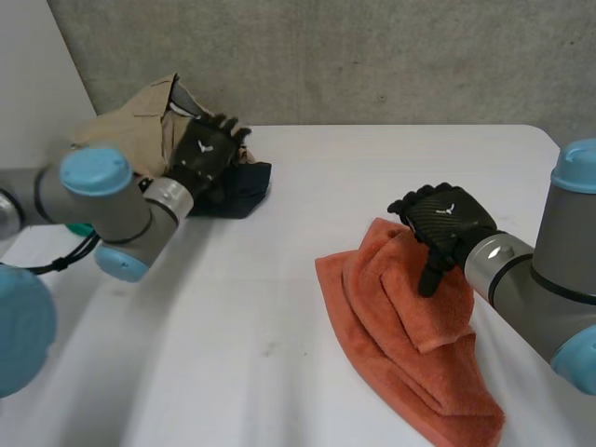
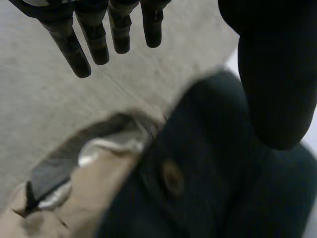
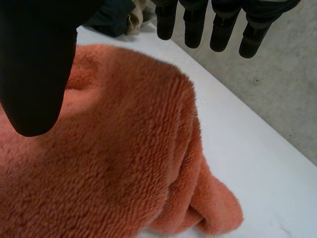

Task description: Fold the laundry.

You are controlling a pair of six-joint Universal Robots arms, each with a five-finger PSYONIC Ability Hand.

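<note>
- Plain white table (image 1: 279, 307), grey concrete wall (image 1: 354, 56) behind it. What's on it?
- Laundry in 2 spots. Lower right of the head view there's an orange towel (image 1: 410, 345), bunched up & folded over itself in several layers. Upper left, near the table's far edge, sits a dark garment (image 1: 244, 186) w/ a rumpled beige garment (image 1: 130, 130) right behind it, touching.
- Hands?
- Robot's left hand (image 1: 207, 154) is upper left, over the spot where the dark & beige pieces meet. Its wrist view: fingers (image 2: 99, 42) straight & spread, thumb (image 2: 275, 79) apart from them, nothing btw them, so not gripping. Dark garment lies under the palm & thumb, w/ a round button (image 2: 172, 178) on it; the beige one is beside it. Can't tell if the hand touches the cloth.
- And the other?
- Robot's right hand (image 1: 445, 222) is center right, at the towel's upper end. Head view: one digit points down at the top fold; touching or just above, can't tell. Its wrist view: fingers straight, reaching past the towel's edge over bare table; thumb above the pile. No cloth pinched, so relaxed & holding nothing.
- Hands close together?
- No, well apart, w/ bare table btw them. Towel & the 2 garments are also well apart.
</note>
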